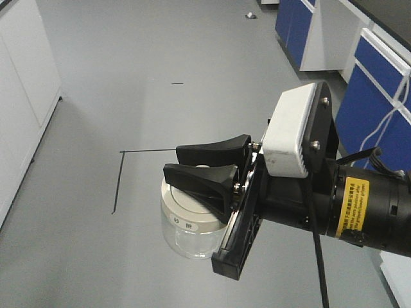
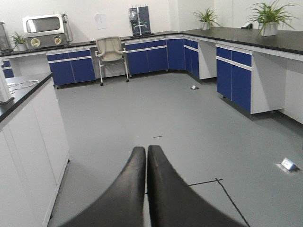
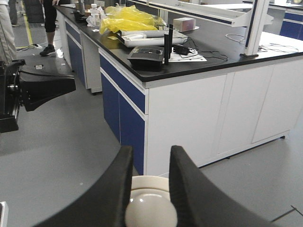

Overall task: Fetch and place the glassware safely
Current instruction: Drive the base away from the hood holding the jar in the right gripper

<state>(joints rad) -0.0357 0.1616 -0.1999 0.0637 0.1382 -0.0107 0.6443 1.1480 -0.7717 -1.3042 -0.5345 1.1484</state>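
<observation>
Upright jar point(image 1: 186, 240) hangs straight below right tool point(image 1: 173, 162), clamped by its lid knob point(image 3: 150, 213); left tool point(image 2: 146, 149) clenched empty; desk point(image 3: 213, 64) lies ahead, right arm nearer.

1. A smooth grey floor point(image 1: 115, 83) fills the front view. Black tape lines point(image 1: 117, 186) on it meet in a corner at 9 o'clock.
2. A short dark mark point(image 1: 177, 83) lies on the floor at 12 o'clock, and a small pale object point(image 1: 250, 15) lies farther off at 1 o'clock.
3. In the left wrist view, an office chair point(image 2: 111, 52) stands on the floor at 11 o'clock and a small floor box point(image 2: 287, 164) sits at 4 o'clock.
4. In the right wrist view, a black worktop point(image 3: 232, 60) at 12 o'clock carries yellow bags point(image 3: 130, 21), a metal tray point(image 3: 151, 39), a black device point(image 3: 147, 56) and papers point(image 3: 188, 57).
</observation>
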